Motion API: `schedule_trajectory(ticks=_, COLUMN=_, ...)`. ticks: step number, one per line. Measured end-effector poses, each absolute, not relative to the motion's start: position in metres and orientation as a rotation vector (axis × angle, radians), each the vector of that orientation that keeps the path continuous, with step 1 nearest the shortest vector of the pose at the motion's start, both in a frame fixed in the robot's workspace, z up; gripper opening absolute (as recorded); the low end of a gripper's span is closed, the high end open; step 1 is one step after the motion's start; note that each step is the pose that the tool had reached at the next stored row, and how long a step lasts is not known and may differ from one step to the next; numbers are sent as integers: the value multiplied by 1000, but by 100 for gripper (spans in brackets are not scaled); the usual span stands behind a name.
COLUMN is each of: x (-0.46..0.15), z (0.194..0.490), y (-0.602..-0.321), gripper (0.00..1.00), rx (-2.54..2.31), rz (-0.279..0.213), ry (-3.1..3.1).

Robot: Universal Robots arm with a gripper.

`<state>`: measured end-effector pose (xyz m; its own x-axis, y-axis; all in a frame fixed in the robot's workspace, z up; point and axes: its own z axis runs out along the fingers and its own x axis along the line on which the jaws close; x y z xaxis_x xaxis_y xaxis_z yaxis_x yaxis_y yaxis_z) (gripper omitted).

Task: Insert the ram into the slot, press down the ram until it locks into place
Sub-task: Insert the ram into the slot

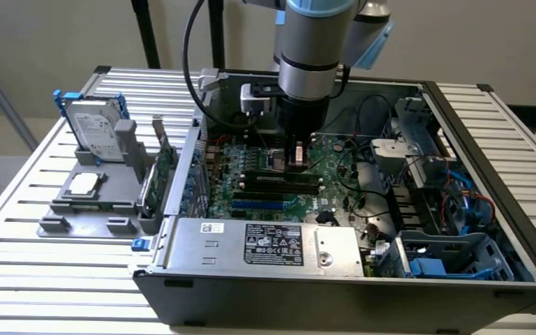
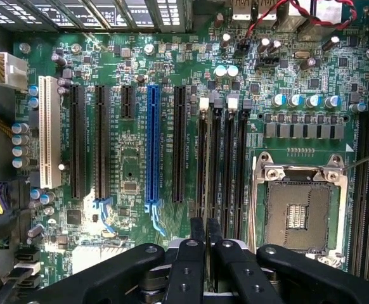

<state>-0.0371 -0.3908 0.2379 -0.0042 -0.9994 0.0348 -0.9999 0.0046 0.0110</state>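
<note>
1. Exterior view is showing the arm reaching straight down into the open PC case. The gripper is hanging low over the middle of the motherboard, just to the far side of the blue slot.
2. Wrist view is where it's getting interesting. The two fingers are sitting pressed almost together with only a sliver between them. I'm reading that as pinching the ram edge-on, since it's showing as a thin strip running out past the fingertips.
3. That strip is lining up along the slot. It's the first of the bank of black memory slots you hit going from the blue slot toward the CPU socket. Whether the stick is already touching the slot or just hovering above it, I can't tell.
4. Handling-wise I'm guessing it's light, stiff and thin. It's not likely to be slipping much, but it's fragile around the chips and along the contact edge.
5. I'd be holding it across the flat faces, around mid-length and up by the top edge, well off the contacts. Gripping off-centre would be risking the stick rocking end to end and going in crooked.
</note>
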Motion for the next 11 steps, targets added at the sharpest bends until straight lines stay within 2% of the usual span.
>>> schedule_trajectory(ticks=11, x=-37, z=234, y=-389, gripper=13, rx=2186, rz=34, ry=-2203)
